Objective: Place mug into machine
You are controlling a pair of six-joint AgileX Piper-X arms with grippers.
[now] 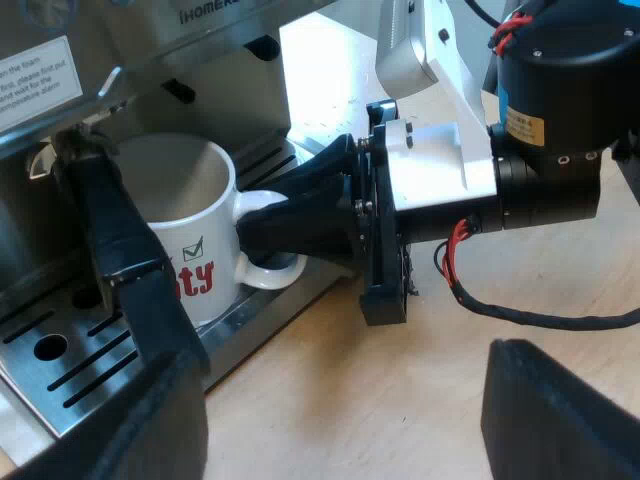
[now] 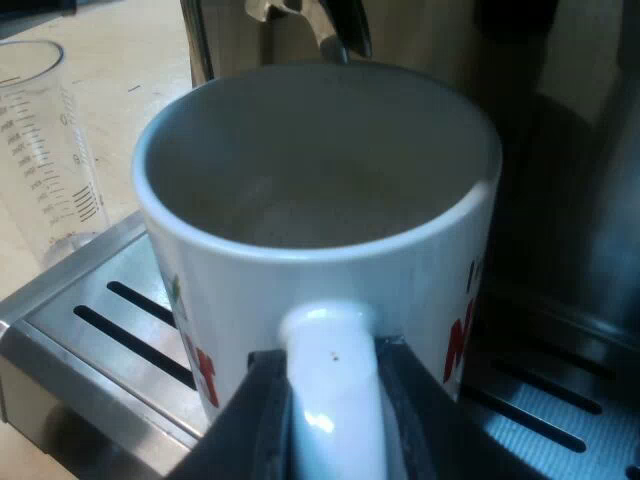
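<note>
A white mug (image 1: 185, 200) with red lettering stands upright on the slotted metal drip tray (image 1: 60, 370) at the espresso machine's (image 1: 150, 40) front. My right gripper (image 1: 290, 215) reaches in from the table side, its black fingers shut on the mug's handle (image 1: 262, 205). In the right wrist view the empty mug (image 2: 320, 170) sits under the machine's spout (image 2: 325, 25), with the handle (image 2: 330, 390) clamped between the right gripper's (image 2: 333, 425) fingers. My left gripper (image 1: 295, 255) is open, one finger (image 1: 120, 250) close beside the mug, the other over the table.
A clear measuring glass (image 2: 45, 140) stands on the wooden table (image 1: 400, 400) just off the drip tray's (image 2: 110, 330) edge. The machine's steel body rises right behind the mug. A white label (image 1: 35, 80) is stuck on the machine's front.
</note>
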